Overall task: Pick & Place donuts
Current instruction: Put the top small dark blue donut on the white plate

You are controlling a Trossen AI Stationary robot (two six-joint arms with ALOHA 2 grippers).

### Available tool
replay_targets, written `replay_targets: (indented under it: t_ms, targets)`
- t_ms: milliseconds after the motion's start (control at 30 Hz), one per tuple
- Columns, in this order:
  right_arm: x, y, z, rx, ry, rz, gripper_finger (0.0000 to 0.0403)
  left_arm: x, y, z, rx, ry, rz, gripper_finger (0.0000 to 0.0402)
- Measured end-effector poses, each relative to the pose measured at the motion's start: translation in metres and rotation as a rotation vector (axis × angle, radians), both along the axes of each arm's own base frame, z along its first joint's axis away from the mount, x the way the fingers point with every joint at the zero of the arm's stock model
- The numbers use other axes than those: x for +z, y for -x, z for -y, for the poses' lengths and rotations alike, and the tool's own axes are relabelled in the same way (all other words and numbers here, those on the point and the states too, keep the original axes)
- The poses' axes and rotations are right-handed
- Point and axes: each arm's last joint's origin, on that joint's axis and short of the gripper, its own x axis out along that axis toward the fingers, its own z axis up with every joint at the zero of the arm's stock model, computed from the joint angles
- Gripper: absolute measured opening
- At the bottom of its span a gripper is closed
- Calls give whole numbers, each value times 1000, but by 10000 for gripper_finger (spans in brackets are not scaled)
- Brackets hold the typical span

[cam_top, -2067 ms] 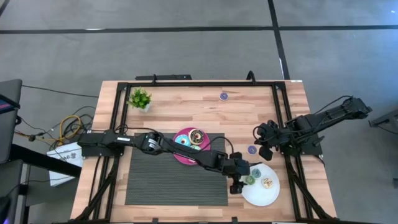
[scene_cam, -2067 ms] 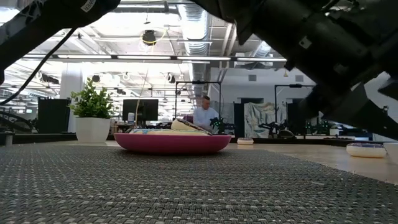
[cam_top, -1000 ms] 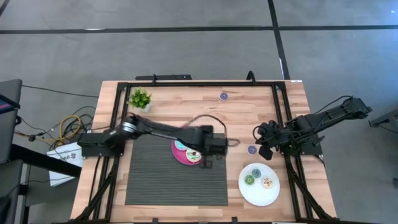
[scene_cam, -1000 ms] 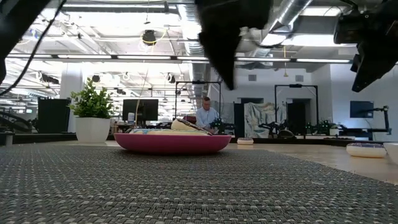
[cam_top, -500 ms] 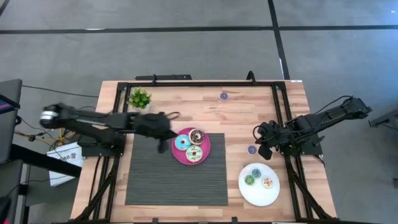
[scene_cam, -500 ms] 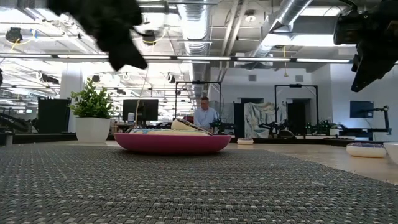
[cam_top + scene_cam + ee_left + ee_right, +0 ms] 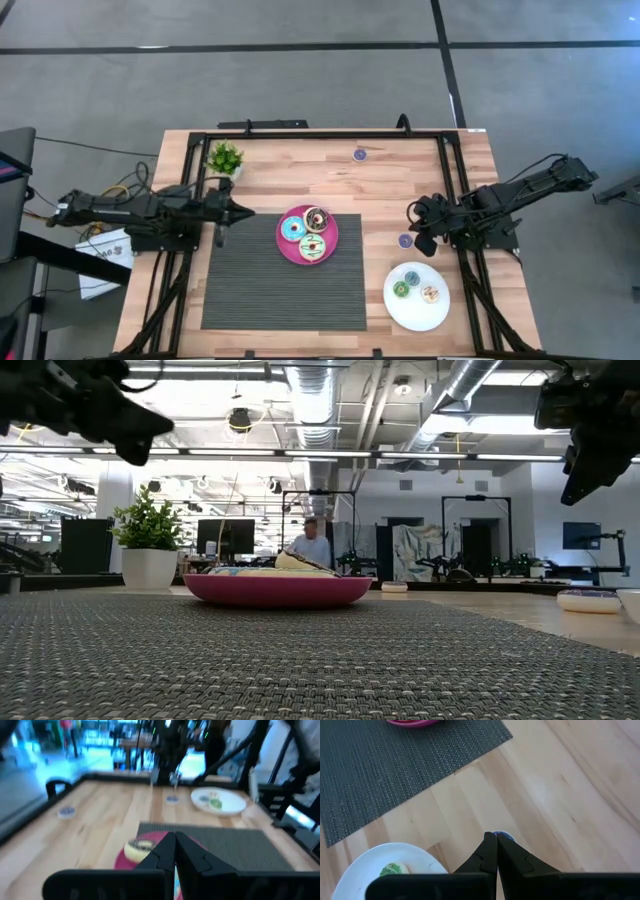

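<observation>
A pink plate (image 7: 330, 243) on the grey mat holds three donuts: blue (image 7: 291, 229), chocolate (image 7: 316, 216) and green-iced (image 7: 312, 246). A white plate (image 7: 420, 315) at the near right holds three more (image 7: 411, 277). Loose purple donuts lie on the wood, one (image 7: 405, 240) between the plates and one (image 7: 359, 154) by the far edge. My left gripper (image 7: 244, 212) is shut and empty, left of the pink plate, at the mat's far left corner. My right gripper (image 7: 412, 218) is shut and empty, hanging just right of the nearer purple donut (image 7: 504, 836).
A small potted plant (image 7: 225, 158) stands at the far left corner. The grey mat (image 7: 270, 295) covers the near middle of the table. A black frame (image 7: 300, 134) runs round the table's edges. A person (image 7: 308, 550) sits in the room behind.
My left arm has drawn back from over the pink plate toward the table's left edge, its gripper now shut and empty. The donuts and plates have stayed where they were.
</observation>
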Motion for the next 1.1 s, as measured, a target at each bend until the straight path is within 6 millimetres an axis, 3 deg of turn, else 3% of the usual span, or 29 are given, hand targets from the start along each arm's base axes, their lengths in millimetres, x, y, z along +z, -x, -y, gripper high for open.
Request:
replay_targets:
  t_ms: [300, 567, 733, 1000, 1100]
  targets:
    - [1, -1, 3, -57, 93, 32, 0, -17, 25, -1, 8, -44, 192, 0]
    - [1, -1, 3, -61, 99, 33, 0, -36, 20, 1, -40, -30, 187, 0]
    - [1, -2, 3, -65, 101, 48, 0, -38, 19, 0, -27, -57, 168, 0]
    - [11, -23, 19, -283, 178, 238, 0, -42, 19, 1, -33, -3, 129, 0]
    - [8, -40, 32, -263, 201, 239, 0, -43, 19, 1, -33, -1, 121, 0]
